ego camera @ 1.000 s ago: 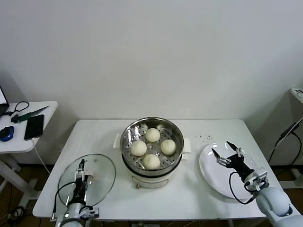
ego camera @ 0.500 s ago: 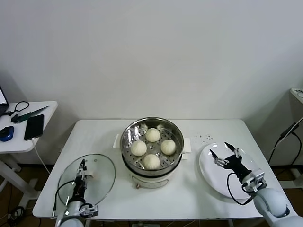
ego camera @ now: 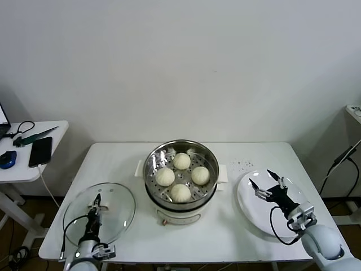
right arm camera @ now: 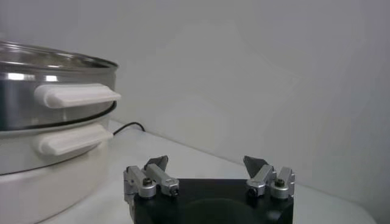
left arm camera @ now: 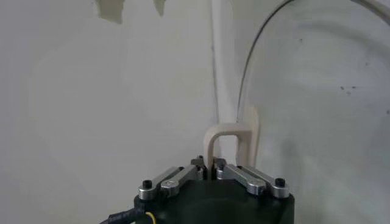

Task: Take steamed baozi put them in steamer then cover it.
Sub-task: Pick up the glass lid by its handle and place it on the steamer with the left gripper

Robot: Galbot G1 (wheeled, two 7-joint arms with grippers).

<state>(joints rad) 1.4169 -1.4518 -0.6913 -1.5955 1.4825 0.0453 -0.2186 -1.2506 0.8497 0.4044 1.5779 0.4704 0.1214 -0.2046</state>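
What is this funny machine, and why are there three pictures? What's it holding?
It's a robot with two arms. The big picture is from a camera on its head, looking down at a white table. The other two are from cameras on its wrists. Four buns sit in the shiny steamer. The left gripper is pinched shut on the white handle of the glass lid, which lies beside the steamer. The right gripper is open, holding nothing, above a white plate.
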